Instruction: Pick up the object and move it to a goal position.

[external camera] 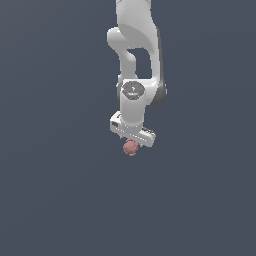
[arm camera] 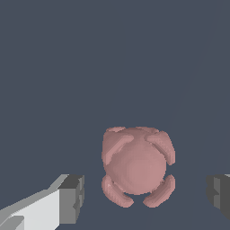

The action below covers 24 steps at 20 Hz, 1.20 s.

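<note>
The object [external camera: 130, 147] is a small, bumpy, pinkish-red berry-like lump, showing just below the white gripper bar in the exterior view. In the wrist view the object [arm camera: 136, 166] sits between the two fingertips, with a clear gap to each side. My gripper [arm camera: 146, 194] is open; its grey pads [arm camera: 72, 197] stand apart from the lump and do not touch it. In the exterior view the fingers are hidden behind the bar and the lump, and the gripper [external camera: 132, 142] hangs straight down over the object.
The white arm [external camera: 135, 60] rises toward the top of the exterior view. A plain dark grey-blue surface [external camera: 60, 190] lies all around.
</note>
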Available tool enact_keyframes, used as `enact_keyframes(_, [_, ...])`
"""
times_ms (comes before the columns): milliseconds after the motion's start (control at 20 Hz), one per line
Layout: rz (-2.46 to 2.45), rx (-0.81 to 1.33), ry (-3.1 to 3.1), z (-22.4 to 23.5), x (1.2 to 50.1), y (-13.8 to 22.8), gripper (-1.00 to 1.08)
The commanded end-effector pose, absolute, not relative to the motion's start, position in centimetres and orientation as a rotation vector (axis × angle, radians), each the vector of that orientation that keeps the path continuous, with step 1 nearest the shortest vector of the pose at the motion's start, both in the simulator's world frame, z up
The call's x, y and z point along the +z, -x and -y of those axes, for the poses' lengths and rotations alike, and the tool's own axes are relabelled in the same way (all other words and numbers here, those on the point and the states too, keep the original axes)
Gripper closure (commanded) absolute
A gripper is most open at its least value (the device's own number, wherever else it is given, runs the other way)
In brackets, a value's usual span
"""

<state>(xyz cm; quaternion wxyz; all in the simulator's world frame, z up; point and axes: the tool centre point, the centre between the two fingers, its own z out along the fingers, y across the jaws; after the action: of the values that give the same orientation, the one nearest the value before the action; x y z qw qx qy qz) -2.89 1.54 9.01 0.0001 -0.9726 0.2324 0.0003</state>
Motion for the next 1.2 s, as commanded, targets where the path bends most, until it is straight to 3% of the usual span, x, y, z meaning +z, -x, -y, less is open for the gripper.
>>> enact_keyframes(0, [-0.73, 0.001, 3.055, -1.5, 9.0, 2.9, -0.92])
enact_keyframes(900, [-0.736, 0.0, 3.054, -1.6, 3.9, 2.9, -0.92])
enact_keyframes(950, [-0.736, 0.0, 3.054, -1.6, 3.9, 2.9, 1.08])
enact_keyframes(1150, [-0.736, 0.0, 3.054, -1.6, 3.9, 2.9, 1.08])
